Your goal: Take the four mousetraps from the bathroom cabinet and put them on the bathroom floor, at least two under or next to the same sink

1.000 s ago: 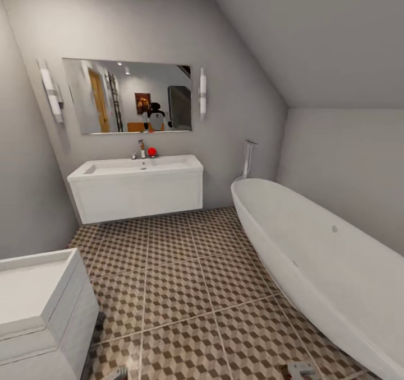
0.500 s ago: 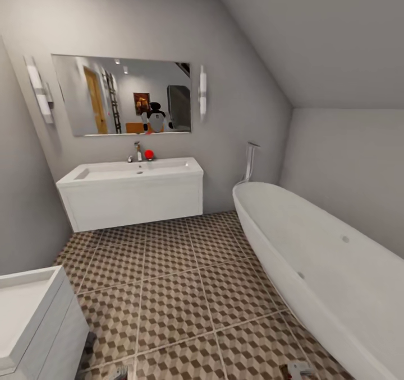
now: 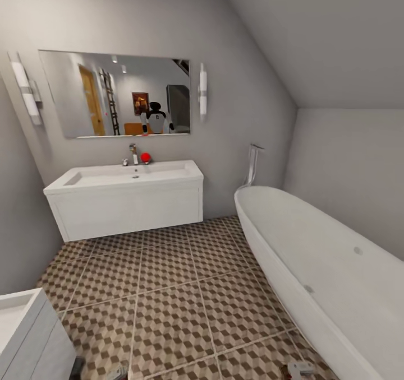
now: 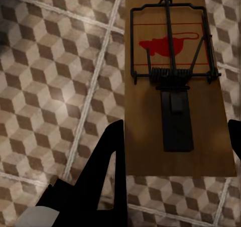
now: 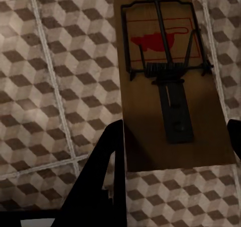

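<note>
In the left wrist view a mousetrap [image 4: 173, 61], a brown board with a dark spring bar and a red mouse mark, sits between the dark fingers [image 4: 108, 177] of my left gripper [image 4: 175, 126], which is shut on it above the bathroom floor [image 4: 45, 86]. A second mousetrap [image 5: 160, 51] is held the same way by my right gripper [image 5: 175, 126] in the right wrist view. Both grippers peek in at the bottom edge of the head view, left gripper [image 3: 118, 373] and right gripper [image 3: 300, 369], over the cube-pattern bathroom floor [image 3: 168, 290]. A white cabinet is partly in view.
A white wall-hung sink unit [image 3: 126, 198] with a tap and a red object stands at the far wall under a mirror [image 3: 115, 94]. A long white bathtub [image 3: 314, 268] runs along the right. Another white unit [image 3: 25, 335] fills the near left corner.
The whole head view has shifted: the far sink unit and the near white unit slid left and down in the picture. Both grippers stay at the bottom edge.
</note>
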{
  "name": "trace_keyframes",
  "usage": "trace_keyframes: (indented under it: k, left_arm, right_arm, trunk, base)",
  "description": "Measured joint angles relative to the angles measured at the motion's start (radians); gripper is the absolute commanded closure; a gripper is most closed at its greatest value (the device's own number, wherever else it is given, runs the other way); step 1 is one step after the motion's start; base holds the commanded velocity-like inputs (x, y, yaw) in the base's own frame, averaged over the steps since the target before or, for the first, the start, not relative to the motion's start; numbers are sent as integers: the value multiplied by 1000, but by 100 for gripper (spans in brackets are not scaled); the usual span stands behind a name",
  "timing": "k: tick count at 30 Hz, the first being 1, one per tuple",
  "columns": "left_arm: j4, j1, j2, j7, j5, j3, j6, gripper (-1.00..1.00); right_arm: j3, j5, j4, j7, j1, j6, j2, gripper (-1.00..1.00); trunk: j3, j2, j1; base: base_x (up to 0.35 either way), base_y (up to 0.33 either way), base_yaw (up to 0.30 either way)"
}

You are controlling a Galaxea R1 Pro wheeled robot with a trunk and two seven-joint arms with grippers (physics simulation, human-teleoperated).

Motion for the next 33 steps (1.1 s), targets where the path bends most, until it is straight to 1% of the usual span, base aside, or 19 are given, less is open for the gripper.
trace_keyframes:
  k: [5,8,25,33]
  left_arm:
    - [0,0,0,0,0,0,0,100]
    - [0,0,0,0,0,0,0,100]
    - [0,0,0,0,0,0,0,100]
    - [0,0,0,0,0,0,0,100]
  right_arm:
    - [-1,-1,0,0,0,0,0,100]
    - [-1,-1,0,1,0,0,0,100]
    - [-2,-2,0,1,0,0,-1,100]
    - [-2,-1,0,1,0,0,-1,100]
  trunk:
    - [0,0,0]
    - [0,0,0]
    - [0,0,0]
    - [0,0,0]
  base:
    - [326,0,5]
    - [326,0,127]
    - [326,0,250]
    - [326,0,47]
